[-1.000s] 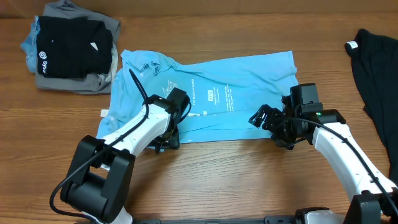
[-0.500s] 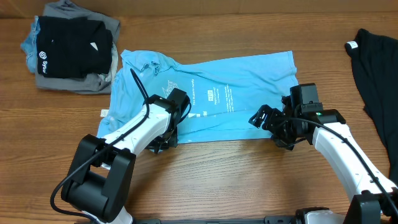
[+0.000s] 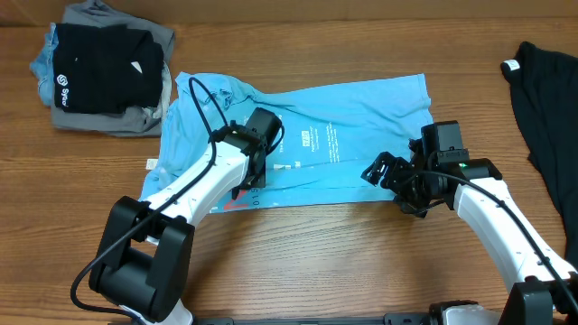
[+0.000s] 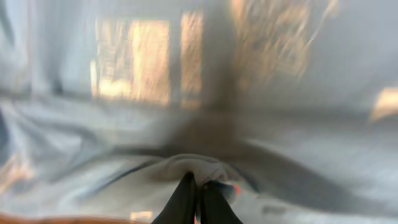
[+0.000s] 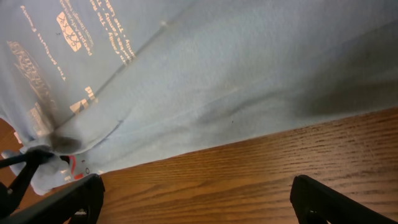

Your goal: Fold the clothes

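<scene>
The light blue T-shirt (image 3: 361,126) of soft cloth lies spread across the middle of the brown wooden table (image 3: 343,262), with its small white chest print facing up. Its lower left hem is raised off the wood, and coral-red lettering shows on the turned-up part there. The left gripper (image 3: 253,181) is clamped on that hem. In the left wrist view its 2 black fingers (image 4: 181,202) meet around a bunched fold of blue fabric. The right gripper (image 3: 377,171) is at the shirt's lower right edge with its jaws spread wide, grasping nothing. In the right wrist view its 2 fingertips (image 5: 74,196) stand well apart over bare wood, just beside the hem. A black garment (image 3: 546,108) with a white tag (image 3: 513,65) lies at the table's right edge, well apart from the shirt. A pile of folded clothes (image 3: 104,77), black on top of grey and blue, sits at the far left corner.
</scene>
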`<state>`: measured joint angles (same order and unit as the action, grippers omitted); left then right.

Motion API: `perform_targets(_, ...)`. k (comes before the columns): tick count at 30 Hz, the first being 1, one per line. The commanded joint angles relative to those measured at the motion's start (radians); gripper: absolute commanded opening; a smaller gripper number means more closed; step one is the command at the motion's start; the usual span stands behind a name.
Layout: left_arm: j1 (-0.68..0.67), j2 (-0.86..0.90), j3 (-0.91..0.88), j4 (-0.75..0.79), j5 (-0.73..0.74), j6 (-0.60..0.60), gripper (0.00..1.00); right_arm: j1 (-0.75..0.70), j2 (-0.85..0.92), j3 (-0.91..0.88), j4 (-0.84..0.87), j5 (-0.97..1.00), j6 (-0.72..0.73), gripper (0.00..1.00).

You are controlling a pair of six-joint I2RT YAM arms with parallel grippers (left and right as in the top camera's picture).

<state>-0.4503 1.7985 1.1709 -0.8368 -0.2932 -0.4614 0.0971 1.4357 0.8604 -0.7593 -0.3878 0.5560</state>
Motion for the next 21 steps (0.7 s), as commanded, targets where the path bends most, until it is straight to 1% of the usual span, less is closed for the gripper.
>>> perform_targets(1,-0.001,0.013,0.018,0.054,-0.026,0.051,0.06,-0.004,-0.002,0.014,0.002,0.003,-0.007,1.00)
perform_targets(4,0.000,0.013,0.018,0.089,-0.043,0.063,0.08,-0.004,-0.002,0.014,0.002,0.005,-0.007,1.00)
perform_targets(11,0.022,0.013,0.018,0.106,-0.084,0.066,0.12,-0.004,-0.002,0.014,0.002,0.006,-0.007,1.00)
perform_targets(16,0.044,0.013,0.018,0.182,-0.084,0.066,0.13,-0.004,-0.002,0.014,0.002,0.006,-0.007,1.00)
perform_targets(17,0.047,0.013,0.018,0.190,-0.084,0.066,0.18,-0.004,-0.002,0.014,0.002,0.006,-0.007,1.00)
perform_targets(18,0.051,0.013,0.018,0.192,-0.084,0.066,0.26,-0.004,-0.002,0.014,0.002,0.006,-0.008,1.00)
perform_targets(19,0.053,0.013,0.018,0.189,-0.084,0.070,0.38,-0.004,-0.002,0.014,0.002,0.007,-0.008,1.00)
perform_targets(21,0.058,0.012,0.018,0.164,-0.085,0.074,0.54,-0.004,-0.002,0.014,0.003,0.019,-0.008,1.00)
